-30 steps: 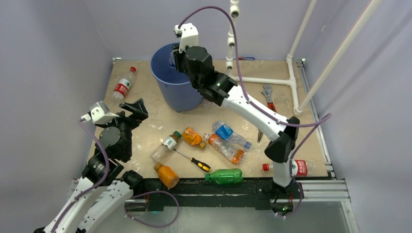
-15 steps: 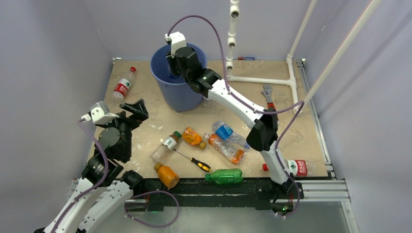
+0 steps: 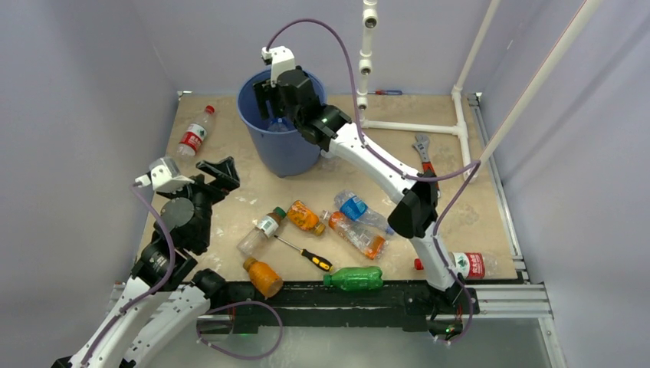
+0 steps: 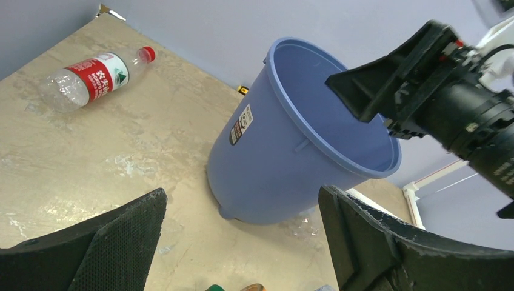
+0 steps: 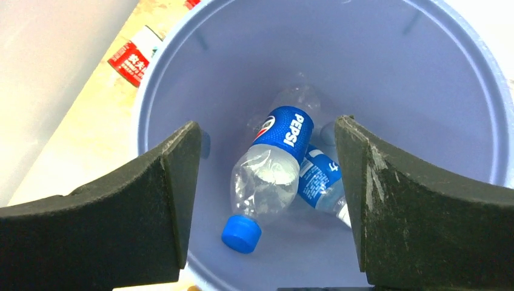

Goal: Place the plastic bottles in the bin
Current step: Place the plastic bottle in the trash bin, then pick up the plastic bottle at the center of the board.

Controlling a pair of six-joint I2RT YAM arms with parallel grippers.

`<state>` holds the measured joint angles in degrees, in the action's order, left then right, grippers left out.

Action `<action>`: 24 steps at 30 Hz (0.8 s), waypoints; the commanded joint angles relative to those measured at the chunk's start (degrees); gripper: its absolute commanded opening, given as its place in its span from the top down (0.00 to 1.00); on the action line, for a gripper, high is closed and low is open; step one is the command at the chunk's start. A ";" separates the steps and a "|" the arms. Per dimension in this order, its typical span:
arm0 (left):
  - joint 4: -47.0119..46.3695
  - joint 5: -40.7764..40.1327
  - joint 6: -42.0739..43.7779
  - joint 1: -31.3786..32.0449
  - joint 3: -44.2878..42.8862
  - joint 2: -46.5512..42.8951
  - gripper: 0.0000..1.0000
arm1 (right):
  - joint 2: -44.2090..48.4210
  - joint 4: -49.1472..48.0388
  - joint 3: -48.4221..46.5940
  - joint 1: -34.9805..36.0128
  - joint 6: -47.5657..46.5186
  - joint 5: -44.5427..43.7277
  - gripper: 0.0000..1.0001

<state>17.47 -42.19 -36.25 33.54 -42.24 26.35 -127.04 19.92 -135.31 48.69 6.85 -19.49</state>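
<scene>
My right gripper [image 3: 270, 93] hangs open over the mouth of the blue bin [image 3: 282, 153], nothing between its fingers [image 5: 163, 194]. Below it, on the bin's floor [image 5: 388, 91], lie a Pepsi bottle [image 5: 276, 163] with a blue cap and another blue-labelled bottle [image 5: 320, 177]. My left gripper [image 3: 217, 172] is open and empty at the left, facing the bin [image 4: 285, 157]. Several plastic bottles lie on the table: a red-labelled one [image 3: 195, 132] far left, an orange one [image 3: 305, 217], a blue-labelled one [image 3: 360, 211], a green one [image 3: 354, 278].
A yellow-and-black screwdriver [image 3: 304, 253] lies among the bottles in the middle. A red-handled wrench [image 3: 423, 153] and white pipes [image 3: 460, 130] sit at the back right. Another red-labelled bottle [image 3: 464, 265] lies by the right arm's base, an orange one [image 3: 263, 277] near the front edge.
My right gripper moved left over the bin's mouth and opened; the Pepsi bottle now lies inside the bin. My left arm shifted only slightly.
</scene>
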 commanded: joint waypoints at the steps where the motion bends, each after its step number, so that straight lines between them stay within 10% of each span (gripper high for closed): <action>1: -0.71 1.06 0.89 0.14 0.07 0.59 0.04 | 7.59 -0.85 -3.32 -0.26 1.59 1.06 0.19; 5: -0.57 1.16 0.82 0.21 0.14 0.72 0.04 | 17.81 -5.03 7.13 -0.11 3.00 -1.98 0.19; 12: -0.72 0.81 1.62 0.34 -0.03 0.55 0.04 | 53.45 -25.64 56.72 -0.08 8.29 -4.00 0.18; 24: 2.09 -1.06 5.50 3.19 -2.14 3.51 0.05 | 80.07 -17.14 95.70 -0.08 20.93 -6.48 0.18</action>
<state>17.82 -42.30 -34.68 36.21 -42.26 28.29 -49.50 -1.61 -45.98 48.69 22.48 -24.95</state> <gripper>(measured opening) 0.956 0.817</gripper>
